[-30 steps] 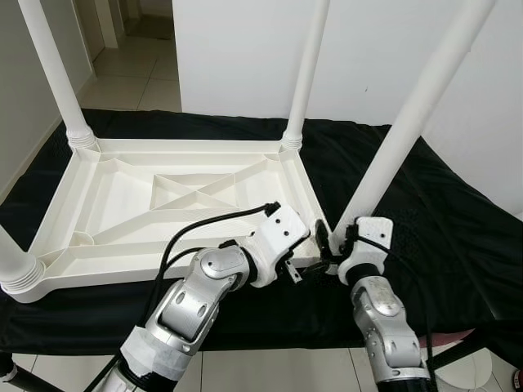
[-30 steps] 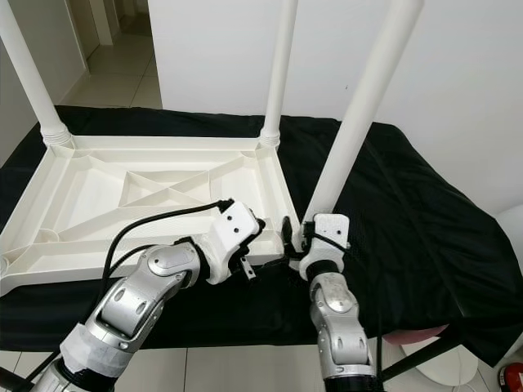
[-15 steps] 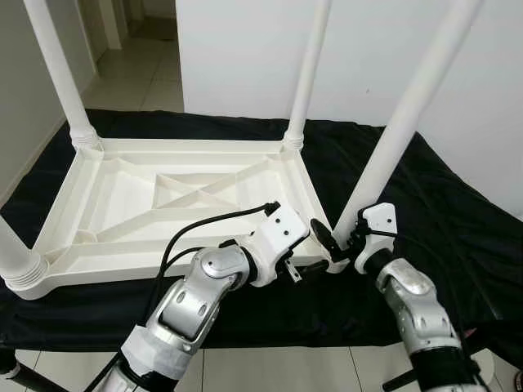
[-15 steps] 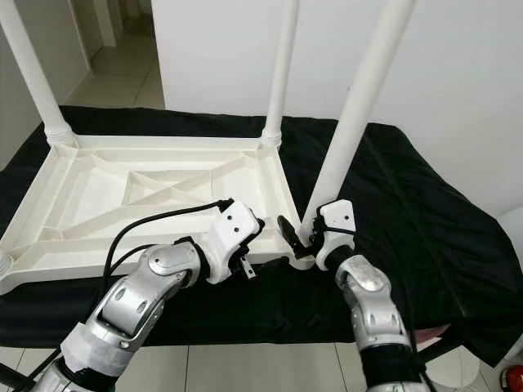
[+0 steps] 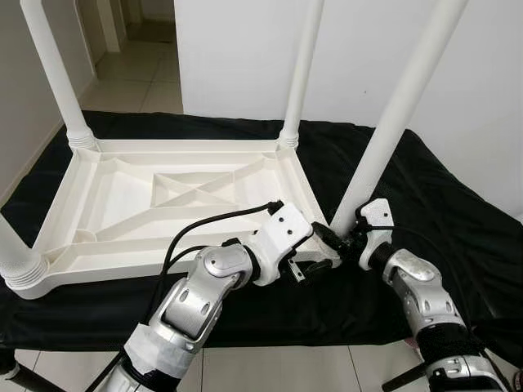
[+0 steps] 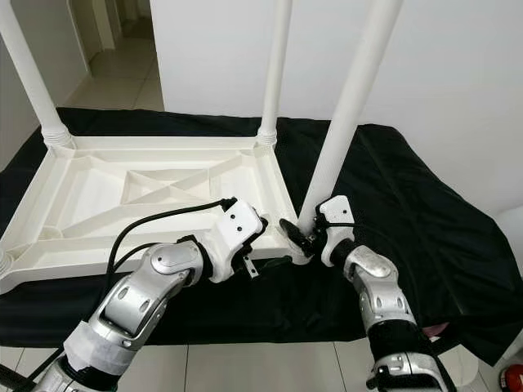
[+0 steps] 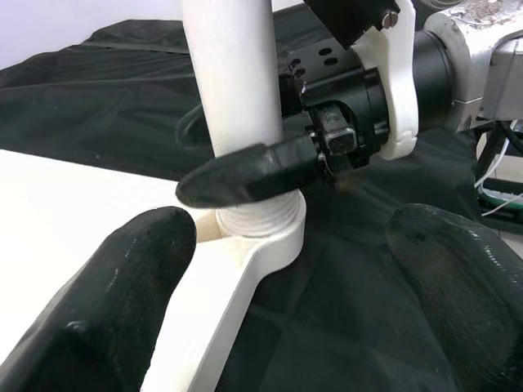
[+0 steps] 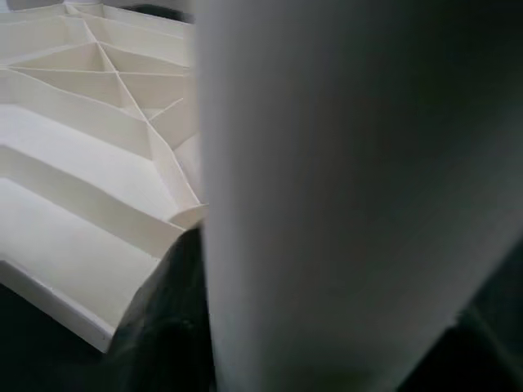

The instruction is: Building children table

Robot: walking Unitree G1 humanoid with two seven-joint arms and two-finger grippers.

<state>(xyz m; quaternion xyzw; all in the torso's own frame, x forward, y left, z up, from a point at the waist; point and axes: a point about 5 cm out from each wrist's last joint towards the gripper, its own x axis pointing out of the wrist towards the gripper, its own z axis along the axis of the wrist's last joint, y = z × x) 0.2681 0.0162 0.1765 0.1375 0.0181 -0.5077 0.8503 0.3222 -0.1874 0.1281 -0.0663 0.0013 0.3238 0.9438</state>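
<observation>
An upturned white plastic table top (image 5: 114,214) lies on a black cloth. At its near right corner socket (image 7: 260,226) stands a long white leg (image 5: 394,110), leaning slightly right. My right gripper (image 5: 335,243) is shut on the foot of that leg, and one of its black fingers (image 7: 245,174) crosses the front of the leg. The leg (image 8: 351,188) fills the space between the right fingers. My left gripper (image 7: 310,245) is open beside the same corner, with its fingers on either side of the corner rim, touching neither the rim nor the leg.
Three more white legs stand in the far left (image 5: 54,73), far right (image 5: 299,73) and near left (image 5: 15,260) corners. The black cloth (image 5: 458,220) drapes over the bench's edges. A white wall is close behind, and tiled floor lies at the far left.
My right forearm has swung out to the right and its wrist has turned around the foot of the leg. The leg now stands a little more upright. My left arm has stayed in place.
</observation>
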